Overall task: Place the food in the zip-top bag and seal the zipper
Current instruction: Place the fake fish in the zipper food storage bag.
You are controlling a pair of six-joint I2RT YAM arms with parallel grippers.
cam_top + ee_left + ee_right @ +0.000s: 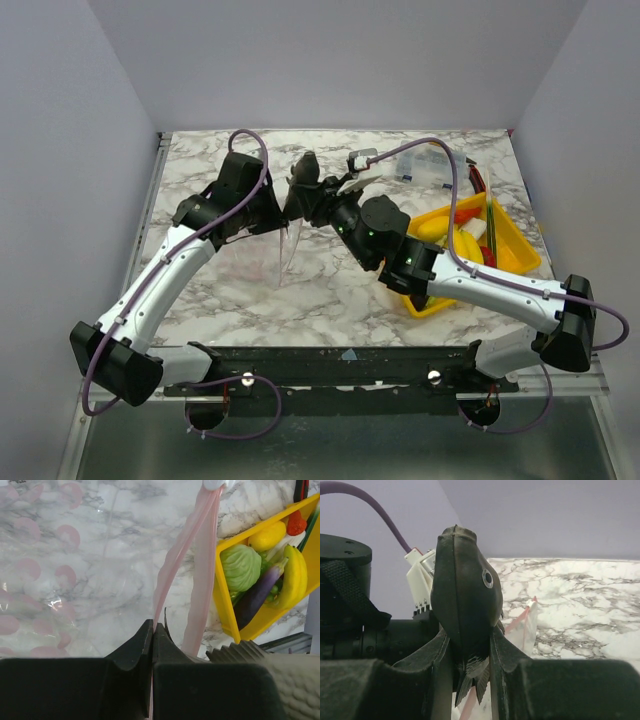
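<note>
My left gripper is shut on one lip of the pink zipper of the clear zip-top bag; the other lip hangs apart from it, so the mouth gapes. The bag dangles from that gripper over the table. Just above the bag's mouth my right gripper is shut on a dark toy fish, tail down between the jaws, and the bag shows just behind it. More food lies in the yellow tray: a green cabbage, an eggplant, bananas.
The yellow tray stands at the right, beside my right arm. A rigid clear compartment box sits at the back right. Grey walls close the table on three sides.
</note>
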